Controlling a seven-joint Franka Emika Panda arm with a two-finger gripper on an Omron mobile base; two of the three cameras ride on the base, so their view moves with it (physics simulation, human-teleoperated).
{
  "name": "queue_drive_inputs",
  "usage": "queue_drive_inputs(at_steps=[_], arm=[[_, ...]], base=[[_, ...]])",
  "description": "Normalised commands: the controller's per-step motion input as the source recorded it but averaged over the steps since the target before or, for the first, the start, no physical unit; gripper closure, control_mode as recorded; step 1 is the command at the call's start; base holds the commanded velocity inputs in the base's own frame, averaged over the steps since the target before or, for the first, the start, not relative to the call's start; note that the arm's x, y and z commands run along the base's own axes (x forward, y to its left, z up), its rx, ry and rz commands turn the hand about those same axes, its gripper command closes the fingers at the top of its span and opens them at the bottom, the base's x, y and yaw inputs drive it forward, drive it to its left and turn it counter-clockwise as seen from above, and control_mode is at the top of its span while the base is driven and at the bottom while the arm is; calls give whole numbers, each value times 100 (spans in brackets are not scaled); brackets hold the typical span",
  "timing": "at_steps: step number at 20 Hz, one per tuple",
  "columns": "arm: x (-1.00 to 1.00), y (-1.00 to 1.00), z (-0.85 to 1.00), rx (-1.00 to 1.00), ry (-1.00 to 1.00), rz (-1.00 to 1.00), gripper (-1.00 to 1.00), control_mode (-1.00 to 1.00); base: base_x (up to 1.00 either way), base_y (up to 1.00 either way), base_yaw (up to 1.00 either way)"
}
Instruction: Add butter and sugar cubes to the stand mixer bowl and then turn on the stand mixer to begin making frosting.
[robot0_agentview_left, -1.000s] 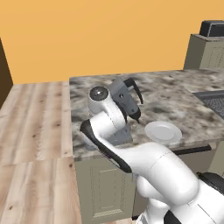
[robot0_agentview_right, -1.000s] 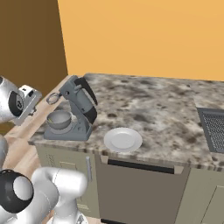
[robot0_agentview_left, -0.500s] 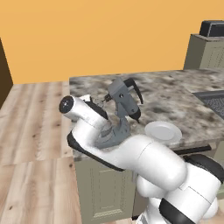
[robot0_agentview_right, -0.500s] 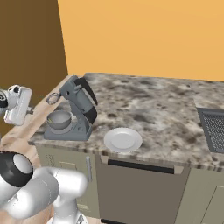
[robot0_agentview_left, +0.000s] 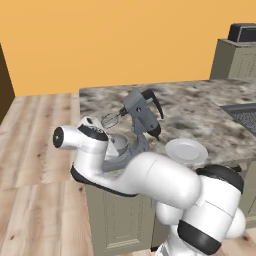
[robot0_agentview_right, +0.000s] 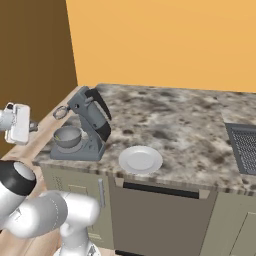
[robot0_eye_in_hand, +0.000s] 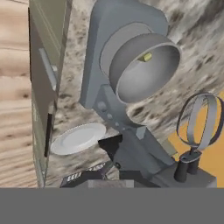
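Note:
The grey stand mixer (robot0_agentview_right: 89, 124) stands at the counter's near left corner, head tilted up, wire whisk (robot0_eye_in_hand: 200, 119) hanging free. The metal stand mixer bowl (robot0_agentview_right: 67, 136) sits on its base. Looking into the bowl (robot0_eye_in_hand: 146, 68) from the hand view, a small yellow piece of butter (robot0_eye_in_hand: 147, 57) lies inside. The sugar cubes are out of view. My gripper (robot0_agentview_right: 30, 127) hovers off the counter's left edge, level with the bowl and pointing at it, shut with nothing held. The mixer (robot0_agentview_left: 142, 117) rises behind my arm in the left base view.
A flat white plate (robot0_agentview_right: 140, 159) lies right of the mixer near the front edge, and shows again as the plate (robot0_agentview_left: 186, 150). A dark sink (robot0_agentview_right: 245, 147) is set in the counter at the far right. Wooden floor lies left of the counter.
The arm has swung round to the left, its elbow now low in front of the counter. The hand sank slightly beside the mixer. The jaws stayed shut.

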Motion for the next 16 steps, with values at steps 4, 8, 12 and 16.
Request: queue_drive_inputs(at_steps=[4,8,12,16], arm=[[5,-14,-14,-29,14,12,100,-100],[17,-28,-33,-27,21,9,100,-100],[21,-14,-35,-28,21,7,100,-100],[27,-1,-7,-22,14,7,100,-100]], base=[[0,0,0],[0,0,0],[0,0,0],[0,0,0]])
